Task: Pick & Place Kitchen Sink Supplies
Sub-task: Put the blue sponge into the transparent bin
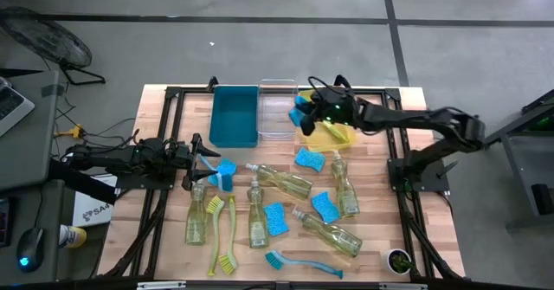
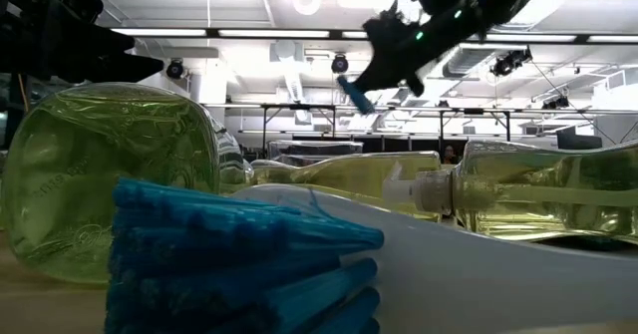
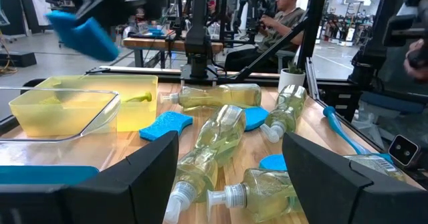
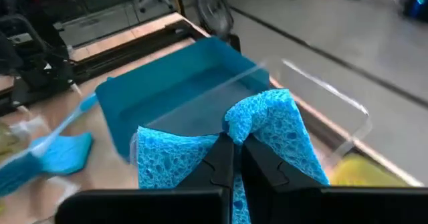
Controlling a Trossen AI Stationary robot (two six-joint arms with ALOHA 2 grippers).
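Table (image 1: 381,238) mostly uncleared. Three bins at far edge: teal bin (image 1: 235,115), clear bin (image 1: 277,110), yellow bin (image 1: 333,134). Teal and clear bins look bare; something yellow-green lies in the yellow bin, identity unclear.

Left to place, judged from the high view:
- Six or so soap bottles (image 1: 284,182), all lying flat mid-table.
- Two yellow-green brushes (image 1: 232,229) near left, one blue brush (image 1: 299,262) at near edge.
- Loose blue sponges (image 1: 310,159), at least three flat on the table, one more by the left arm.

In hand: right claw (image 4: 235,158) pinched shut on one blue sponge (image 4: 271,127), held in the air above the clear and yellow bins, far centre. Release not yet made. Likely an early item; bulk of the job remains.

Left claw (image 3: 231,174) raised at the table's left side, fingers apart, nothing between them, bottles just ahead of it.

Writing: white box beside the table on the left shows letters, partly covered, reading roughly "SAG". Embossed text on a bottle in the low view, too faint to read. No legible bottle labels.
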